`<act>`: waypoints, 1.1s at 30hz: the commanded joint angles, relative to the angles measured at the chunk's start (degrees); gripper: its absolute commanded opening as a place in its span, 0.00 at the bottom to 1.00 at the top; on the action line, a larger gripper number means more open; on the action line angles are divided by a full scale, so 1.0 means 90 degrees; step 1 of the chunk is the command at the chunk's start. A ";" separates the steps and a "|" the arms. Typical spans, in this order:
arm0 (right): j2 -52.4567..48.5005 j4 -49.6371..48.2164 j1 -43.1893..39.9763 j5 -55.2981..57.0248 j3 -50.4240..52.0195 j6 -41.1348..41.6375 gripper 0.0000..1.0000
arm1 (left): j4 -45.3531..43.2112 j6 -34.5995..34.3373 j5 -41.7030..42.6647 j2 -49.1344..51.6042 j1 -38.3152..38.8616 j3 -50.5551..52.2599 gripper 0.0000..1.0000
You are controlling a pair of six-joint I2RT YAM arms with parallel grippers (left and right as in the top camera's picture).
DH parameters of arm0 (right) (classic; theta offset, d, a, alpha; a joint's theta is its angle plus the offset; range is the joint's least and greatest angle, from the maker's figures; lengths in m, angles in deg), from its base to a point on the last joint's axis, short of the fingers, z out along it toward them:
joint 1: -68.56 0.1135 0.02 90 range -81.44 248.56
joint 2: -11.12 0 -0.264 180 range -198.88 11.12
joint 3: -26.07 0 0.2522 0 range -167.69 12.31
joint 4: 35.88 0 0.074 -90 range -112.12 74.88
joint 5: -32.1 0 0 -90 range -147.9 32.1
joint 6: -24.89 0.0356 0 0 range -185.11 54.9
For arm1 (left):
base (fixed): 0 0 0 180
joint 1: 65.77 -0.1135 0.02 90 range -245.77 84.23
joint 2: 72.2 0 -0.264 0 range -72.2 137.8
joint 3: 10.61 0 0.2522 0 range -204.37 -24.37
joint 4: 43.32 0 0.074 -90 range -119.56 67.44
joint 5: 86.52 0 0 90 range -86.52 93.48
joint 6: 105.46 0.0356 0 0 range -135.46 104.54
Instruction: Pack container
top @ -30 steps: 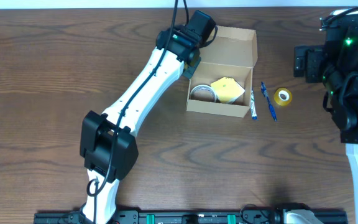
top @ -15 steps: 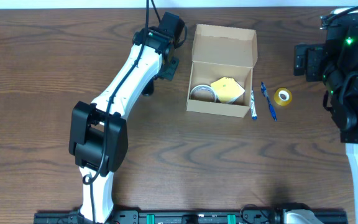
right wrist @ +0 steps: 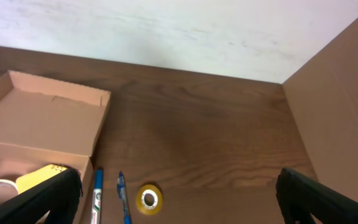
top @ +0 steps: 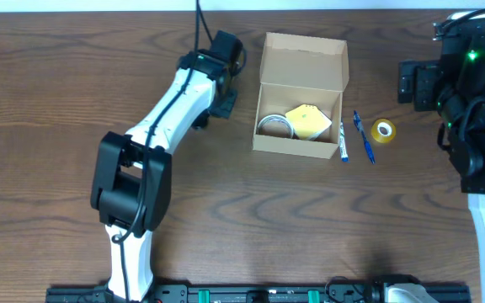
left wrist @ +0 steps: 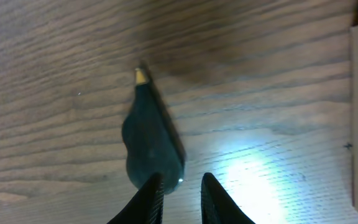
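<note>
The container, a tan cardboard box [top: 297, 145] with its flap lid [top: 304, 59] open, sits at the table's back centre. It holds a pale tape roll [top: 274, 125] and a yellow pad [top: 310, 120]. The box also shows in the right wrist view [right wrist: 42, 124]. My left gripper [top: 216, 104] is left of the box, low over the table. Its fingers [left wrist: 180, 183] are a narrow gap apart with nothing between them. A dark teal, yellow-tipped object [left wrist: 151, 140] lies just ahead of them. My right gripper [right wrist: 179, 180] is wide open and empty, off to the right.
A blue-and-white marker [top: 343, 141], a blue pen [top: 363, 137] and a yellow tape roll [top: 383, 130] lie right of the box. They also show in the right wrist view: marker [right wrist: 97, 196], pen [right wrist: 123, 199], roll [right wrist: 148, 199]. A tan cardboard panel [right wrist: 340, 112] stands at far right.
My left arm swung from over the box's back left corner to the table left of the box, then shifted slightly toward the front. The right arm and the items have not moved.
</note>
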 commanded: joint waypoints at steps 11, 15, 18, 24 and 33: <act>-0.0039 0.0012 0.0080 0.0000 -0.0124 0.0000 0.99 | -0.0670 -0.0073 0.0532 0.0083 -0.0342 0.0627 0.35; -0.0039 0.0032 0.0155 0.0000 -0.0124 0.0000 0.99 | -0.0775 -0.0063 0.0527 0.0083 -0.0355 0.0729 0.42; -0.0039 0.0063 0.0155 0.0002 -0.0124 0.0000 0.99 | -0.0826 -0.0061 0.0525 0.0083 -0.0357 0.0760 0.46; -0.0036 0.0134 0.0155 0.0000 -0.0124 0.0000 0.99 | -0.0957 -0.0041 0.0408 0.0097 -0.0461 0.0799 0.47; -0.0036 0.0151 0.0155 0.0000 -0.0124 0.0000 0.99 | -0.0954 -0.0168 0.0675 0.0466 -0.0707 0.0804 0.46</act>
